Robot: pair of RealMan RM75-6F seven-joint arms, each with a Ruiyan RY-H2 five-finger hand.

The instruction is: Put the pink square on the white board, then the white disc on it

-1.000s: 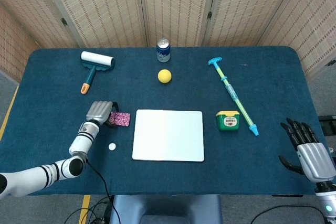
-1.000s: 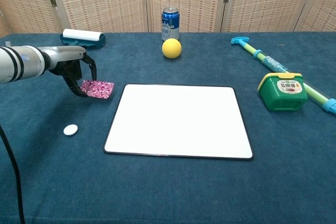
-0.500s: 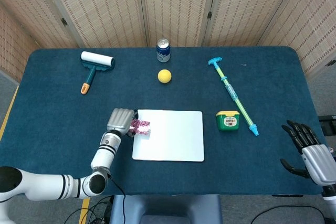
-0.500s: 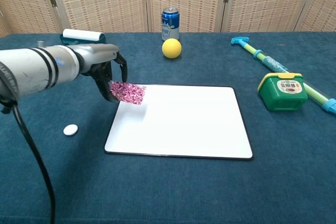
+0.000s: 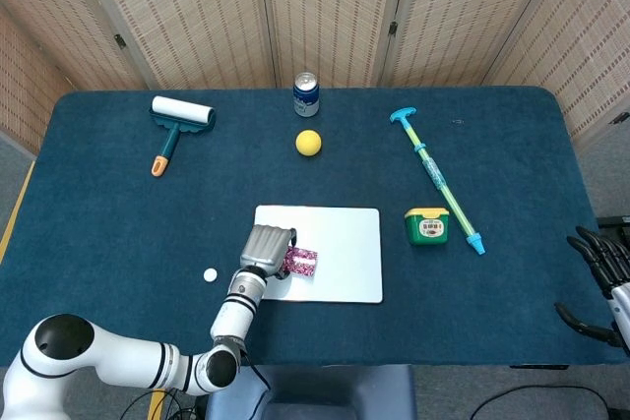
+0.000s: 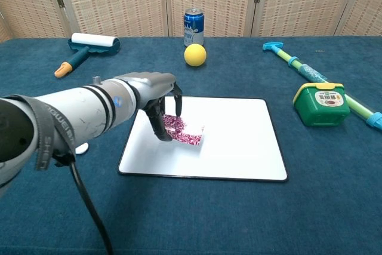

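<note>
My left hand (image 5: 268, 247) (image 6: 156, 92) holds the pink patterned square (image 5: 300, 262) (image 6: 184, 131) over the left part of the white board (image 5: 345, 243) (image 6: 239, 135). Whether the square touches the board I cannot tell. The small white disc (image 5: 210, 274) lies on the blue cloth left of the board; in the chest view my forearm hides most of it. My right hand (image 5: 608, 277) shows only at the right edge of the head view, off the table, fingers spread and holding nothing.
Behind the board lie a yellow ball (image 5: 309, 142) (image 6: 195, 55) and a blue can (image 5: 306, 93) (image 6: 193, 25). A lint roller (image 5: 180, 122) (image 6: 89, 46) is at the back left. A green box (image 5: 427, 225) (image 6: 322, 104) and a long green-blue stick (image 5: 438, 182) (image 6: 313, 76) lie right of the board.
My left hand has carried the pink square rightward from the cloth onto the board's left part. My right hand has drifted further toward the right edge of the head view.
</note>
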